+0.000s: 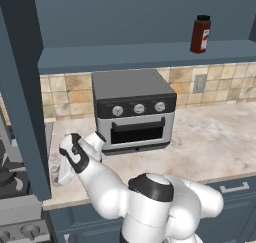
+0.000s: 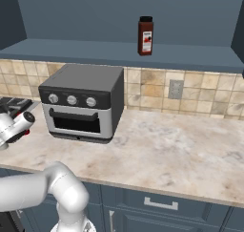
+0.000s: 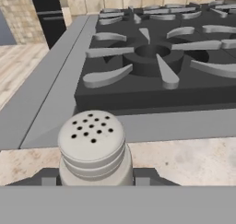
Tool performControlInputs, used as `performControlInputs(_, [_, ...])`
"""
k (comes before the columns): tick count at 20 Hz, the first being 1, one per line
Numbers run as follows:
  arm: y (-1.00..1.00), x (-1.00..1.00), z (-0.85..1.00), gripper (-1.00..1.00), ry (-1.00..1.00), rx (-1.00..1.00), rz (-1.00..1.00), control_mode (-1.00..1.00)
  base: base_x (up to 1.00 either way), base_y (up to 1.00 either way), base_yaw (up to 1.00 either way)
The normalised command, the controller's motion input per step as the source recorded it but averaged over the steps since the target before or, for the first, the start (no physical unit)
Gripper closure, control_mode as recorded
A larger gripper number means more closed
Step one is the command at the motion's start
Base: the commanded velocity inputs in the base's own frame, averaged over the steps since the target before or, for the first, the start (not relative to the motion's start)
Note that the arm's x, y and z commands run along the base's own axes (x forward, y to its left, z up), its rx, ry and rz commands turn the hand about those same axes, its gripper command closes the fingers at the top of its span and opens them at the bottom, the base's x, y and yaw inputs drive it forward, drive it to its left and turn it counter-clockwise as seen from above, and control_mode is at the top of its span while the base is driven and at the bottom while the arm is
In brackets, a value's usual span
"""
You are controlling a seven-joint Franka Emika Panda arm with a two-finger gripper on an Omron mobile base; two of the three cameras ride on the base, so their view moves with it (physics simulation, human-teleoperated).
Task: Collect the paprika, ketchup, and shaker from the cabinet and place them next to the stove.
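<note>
The claw (image 3: 96, 180) is low over the left end of the desk (image 1: 210, 137), right at the edge of the stove (image 3: 152, 57). In the hand view its two dark fingertips (image 3: 48, 178) sit against either side of the shaker (image 3: 94, 147), so the claw is clenched on the shaker. The shaker stands upright with its perforated top toward the camera, on the pale marble desk just beside the stove's grey rim. Whether its base is fully resting on the desk or a shade above it cannot be told.

In the left base view the arm reaches down and left, in front of the toaster oven (image 1: 134, 109), with the wrist close to the cabinet (image 1: 125, 17) side panel.

The paprika (image 1: 200, 34) stands upright on the cabinet's open shelf, well to the right of the toaster oven and well apart from the claw. The ketchup is not identified in these views, so its position is not reported.

Assessment: the step in hand appears to be setting the shaker down next to the stove. The spot looks suitable. The next move calls for releasing the claw with the shaker's base flat on the desk, then lifting straight up so the fingers do not tip it toward the burner grates. After that, the arm would need to go up to the shelf for the paprika.
</note>
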Motion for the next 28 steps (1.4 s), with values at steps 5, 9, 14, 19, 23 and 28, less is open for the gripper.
performControlInputs(5, [0.05, 0.0, -0.15, 1.0, -0.01, 0.0, 0.0, -1.0, 0.0, 0.0, 0.0])
performControlInputs(9, [0.0, 0.0, -0.12, 1.0, 0.01, 0.0, 0.0, -1.0, 0.0, 0.0, 0.0])
performControlInputs(14, [0.0, 0.0, -0.19, 1.0, 0.0, 0.0, 0.0, -1.0, 0.0, 0.0, 0.0])
performControlInputs(19, [-0.02, -0.08, -0.26, -1.0, -0.03, 0.0, 0.03, -1.0, 0.0, 0.0, 0.0])
performControlInputs(23, [-0.01, -0.14, -0.12, -1.0, -0.06, 0.0, 0.01, -1.0, 0.0, 0.0, 0.0])
performControlInputs(28, [0.0, -0.06, -0.01, -1.0, -0.03, 0.0, 0.0, -1.0, 0.0, 0.0, 0.0])
